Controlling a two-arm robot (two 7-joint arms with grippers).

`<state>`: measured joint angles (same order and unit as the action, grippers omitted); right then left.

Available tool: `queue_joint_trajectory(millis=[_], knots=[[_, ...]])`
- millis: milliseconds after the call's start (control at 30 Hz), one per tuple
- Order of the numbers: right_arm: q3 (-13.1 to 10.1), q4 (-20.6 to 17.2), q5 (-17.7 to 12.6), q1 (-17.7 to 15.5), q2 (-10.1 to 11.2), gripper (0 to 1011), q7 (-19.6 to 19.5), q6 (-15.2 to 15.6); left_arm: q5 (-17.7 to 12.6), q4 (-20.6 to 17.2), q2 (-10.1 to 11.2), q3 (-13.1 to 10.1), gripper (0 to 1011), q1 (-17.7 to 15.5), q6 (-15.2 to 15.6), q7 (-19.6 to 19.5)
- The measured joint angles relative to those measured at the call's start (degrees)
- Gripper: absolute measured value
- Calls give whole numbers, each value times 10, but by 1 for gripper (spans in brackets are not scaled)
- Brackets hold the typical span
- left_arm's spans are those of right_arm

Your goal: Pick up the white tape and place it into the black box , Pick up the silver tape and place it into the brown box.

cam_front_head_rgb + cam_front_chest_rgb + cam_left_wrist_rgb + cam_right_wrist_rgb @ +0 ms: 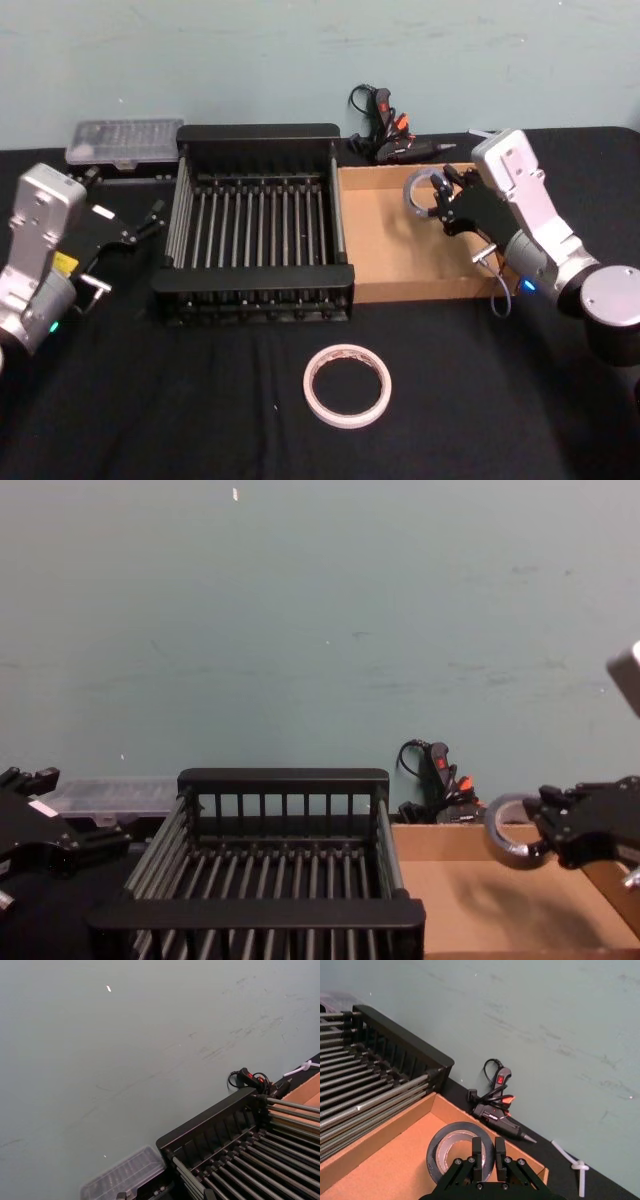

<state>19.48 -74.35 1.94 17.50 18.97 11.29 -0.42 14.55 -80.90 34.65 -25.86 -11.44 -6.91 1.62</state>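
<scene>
Right claw (440, 203) clenches the silver tape (423, 190) above the brown box (385, 270) | step: silver placement, next lower and release | white tape (347, 385) lies on the bench, outside the black box (258, 286) | left claw (150, 222) idle, spread apart beside the black box.

wall (320, 600): pale grey-green, scuffed | table (180, 420): black cloth cover | light: even

Legible markings: none found.
No text, brand, number or sign can be read on any item; a yellow label on the left arm (64, 263) is seen, but its print cannot be made out.
</scene>
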Motion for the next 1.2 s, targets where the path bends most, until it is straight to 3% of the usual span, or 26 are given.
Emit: queue_joint_trajectory(millis=[500, 1200], knots=[[0, 7, 5, 2, -4, 172, 0, 0, 0, 0, 0, 0, 1001, 0, 0, 0], [0, 5, 3, 1, -2, 864, 0, 1, 0, 0, 0, 0, 1001, 0, 0, 0]])
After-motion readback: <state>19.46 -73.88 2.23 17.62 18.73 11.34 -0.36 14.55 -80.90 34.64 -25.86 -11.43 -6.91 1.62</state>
